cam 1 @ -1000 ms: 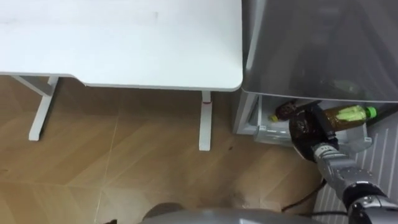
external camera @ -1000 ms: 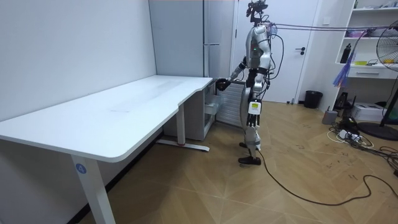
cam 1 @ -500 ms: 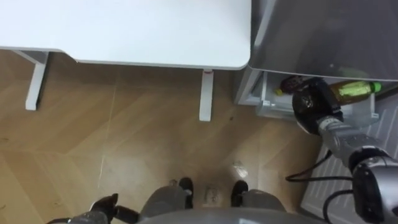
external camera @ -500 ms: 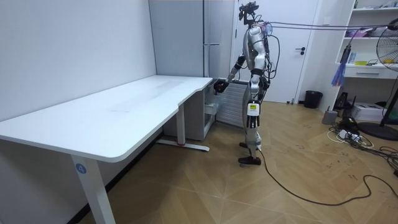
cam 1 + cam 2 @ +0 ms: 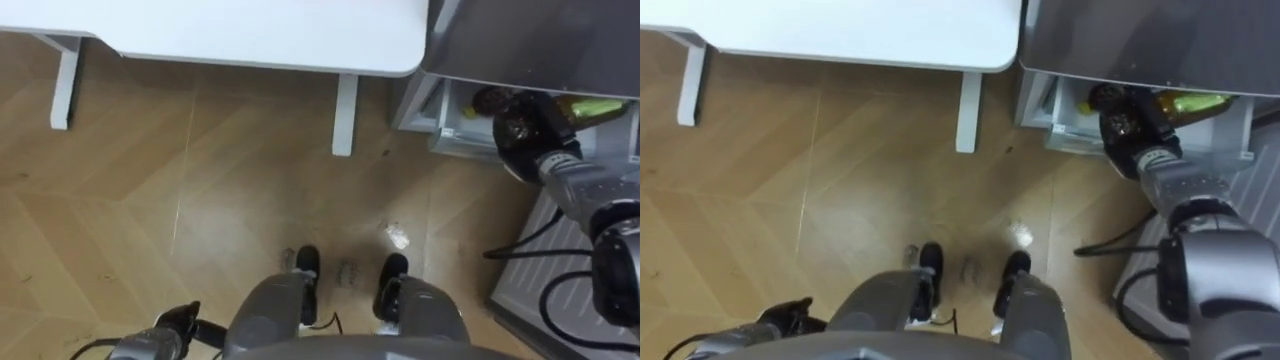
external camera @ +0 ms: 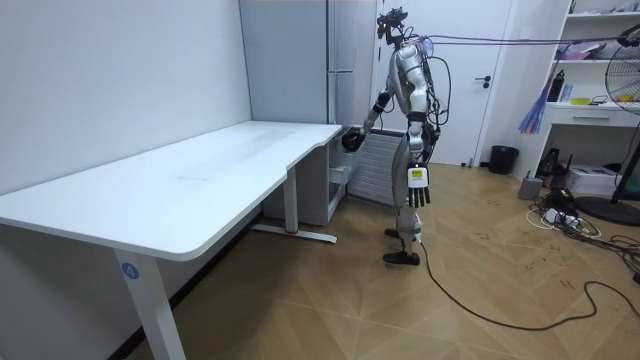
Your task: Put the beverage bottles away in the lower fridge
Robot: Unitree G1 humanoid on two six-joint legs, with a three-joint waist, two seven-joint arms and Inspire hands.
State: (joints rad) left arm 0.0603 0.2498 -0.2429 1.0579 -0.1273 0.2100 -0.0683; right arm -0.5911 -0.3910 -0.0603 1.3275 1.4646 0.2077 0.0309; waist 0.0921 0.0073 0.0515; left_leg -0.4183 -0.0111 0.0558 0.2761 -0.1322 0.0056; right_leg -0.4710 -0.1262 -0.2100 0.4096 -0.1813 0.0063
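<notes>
R hand [image 5: 522,140] grips bottle [image 5: 592,108] in fridge [image 5: 520,40].

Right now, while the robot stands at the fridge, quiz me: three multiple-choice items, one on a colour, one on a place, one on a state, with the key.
1. What colour is the table top?
A. white
B. black
C. red

2. Where is the right hand?
A. flat on the table
B. at the fridge's open lower compartment, next to a yellow-green bottle
C. hanging by the robot's side

3. What state is the left hand in?
A. shut on a bottle
B. pressing on the table
C. open, hanging by the robot's side

Key:
1 A, the top is plain white in both eye views.
2 B, the right arm reaches to the compartment under the grey fridge front.
3 C, the room view shows its fingers straight and pointing down, holding nothing.
</notes>
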